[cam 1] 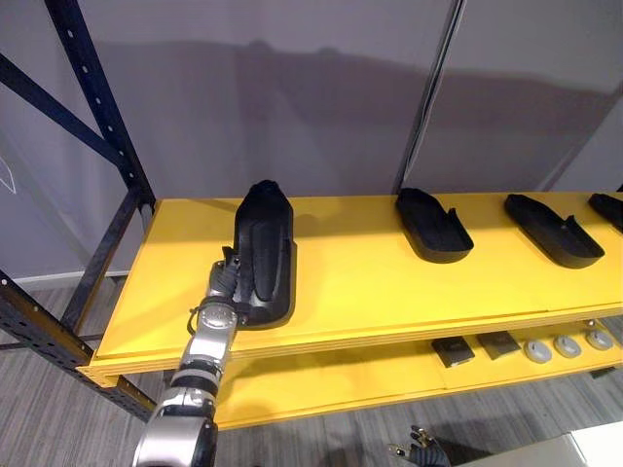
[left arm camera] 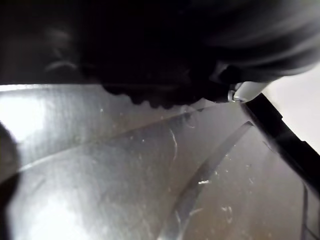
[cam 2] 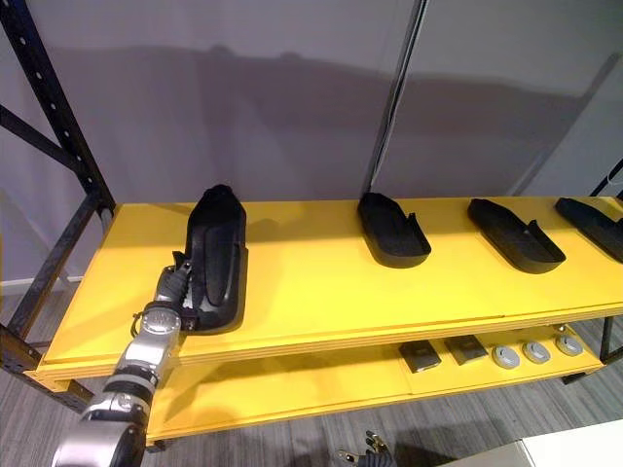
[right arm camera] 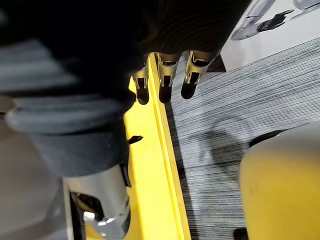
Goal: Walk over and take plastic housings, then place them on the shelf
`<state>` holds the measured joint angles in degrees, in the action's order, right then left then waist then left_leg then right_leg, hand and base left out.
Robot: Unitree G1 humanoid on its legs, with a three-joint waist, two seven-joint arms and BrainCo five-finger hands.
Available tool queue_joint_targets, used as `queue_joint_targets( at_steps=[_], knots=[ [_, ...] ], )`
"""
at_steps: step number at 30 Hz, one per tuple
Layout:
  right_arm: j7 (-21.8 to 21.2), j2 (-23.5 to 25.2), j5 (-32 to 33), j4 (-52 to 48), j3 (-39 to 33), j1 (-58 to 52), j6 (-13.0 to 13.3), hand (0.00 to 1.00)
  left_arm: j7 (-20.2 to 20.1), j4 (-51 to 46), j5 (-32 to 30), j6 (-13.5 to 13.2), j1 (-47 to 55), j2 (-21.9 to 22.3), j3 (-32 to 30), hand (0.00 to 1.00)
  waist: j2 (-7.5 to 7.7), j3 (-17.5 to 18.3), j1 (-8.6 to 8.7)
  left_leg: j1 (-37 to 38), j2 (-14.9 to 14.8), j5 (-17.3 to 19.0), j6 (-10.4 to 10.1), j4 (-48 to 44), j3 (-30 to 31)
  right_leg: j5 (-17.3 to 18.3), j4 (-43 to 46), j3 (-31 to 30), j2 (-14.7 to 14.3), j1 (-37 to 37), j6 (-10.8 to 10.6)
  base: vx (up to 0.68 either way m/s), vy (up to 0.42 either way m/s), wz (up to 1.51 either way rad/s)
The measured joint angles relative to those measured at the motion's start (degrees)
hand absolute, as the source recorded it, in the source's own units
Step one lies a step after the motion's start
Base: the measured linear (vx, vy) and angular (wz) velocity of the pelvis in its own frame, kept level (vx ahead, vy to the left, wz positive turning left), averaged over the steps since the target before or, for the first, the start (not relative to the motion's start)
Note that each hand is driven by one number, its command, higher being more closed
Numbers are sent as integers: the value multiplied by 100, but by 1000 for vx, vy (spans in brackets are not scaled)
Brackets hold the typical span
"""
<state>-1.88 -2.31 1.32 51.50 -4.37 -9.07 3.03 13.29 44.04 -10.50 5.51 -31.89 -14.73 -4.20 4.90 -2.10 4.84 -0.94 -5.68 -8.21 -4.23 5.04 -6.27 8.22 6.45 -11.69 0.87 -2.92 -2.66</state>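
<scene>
Even indoor light, soft broad shadows on the wall [cam 1: 292, 117], shelf [cam 1: 370, 292] brightly lit, glare in left wrist view

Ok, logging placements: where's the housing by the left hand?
Eye views: the housing sits at the upper shelf's left end, left hand at its near side, another housing rightward.

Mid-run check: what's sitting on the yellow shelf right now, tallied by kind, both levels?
Black plastic housings on the top board, one at the left hand: 4
Dark square parts on the lower board: 2
Grey round discs, lower board: 3
Total: 9
</scene>
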Motion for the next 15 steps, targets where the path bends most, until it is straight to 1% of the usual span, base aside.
queue_joint_targets(
  at_steps=[1, 2, 7, 11, 15],
  knots=[
    [-9, 3, 4, 28, 0, 20, 0, 0, 4, 36, -5, 0, -54, -16, -45, 100, 14, -9, 2, 0, 12, 1, 6, -1, -3, -20, 0, -6, 10, 2, 23, 55, 15, 0],
    [-19, 4, 13, 45, -3, 28, 9, 0, 5, 131, -36, 0, -158, -21, -112, 0, 23, -20, 3, 0, 36, 8, 20, -2, -8, -19, -1, -12, 31, 3, 24, 76, 19, -2],
    [-57, 9, 18, 166, -3, 147, 29, 0, -4, 417, -85, -7, -603, -62, -127, 0, 32, -93, 23, -39, 68, 53, 27, -4, -19, -21, -95, -21, 68, 2, 26, 59, 14, -1],
    [-61, 9, 45, 216, -2, 246, 37, 0, 6, 580, -109, -41, -890, -51, -120, 0, 34, -169, 109, -56, 70, 76, 13, -5, -1, -24, -107, -21, 72, -1, 27, 34, 3, -1],
    [-59, 6, 46, 224, -3, 247, 52, 0, 37, 657, -83, -43, -983, -7, -125, 0, 37, -175, 130, -56, 70, 90, 13, -4, 7, -23, -109, -18, 75, -2, 27, 0, 0, 0]
  ],
)
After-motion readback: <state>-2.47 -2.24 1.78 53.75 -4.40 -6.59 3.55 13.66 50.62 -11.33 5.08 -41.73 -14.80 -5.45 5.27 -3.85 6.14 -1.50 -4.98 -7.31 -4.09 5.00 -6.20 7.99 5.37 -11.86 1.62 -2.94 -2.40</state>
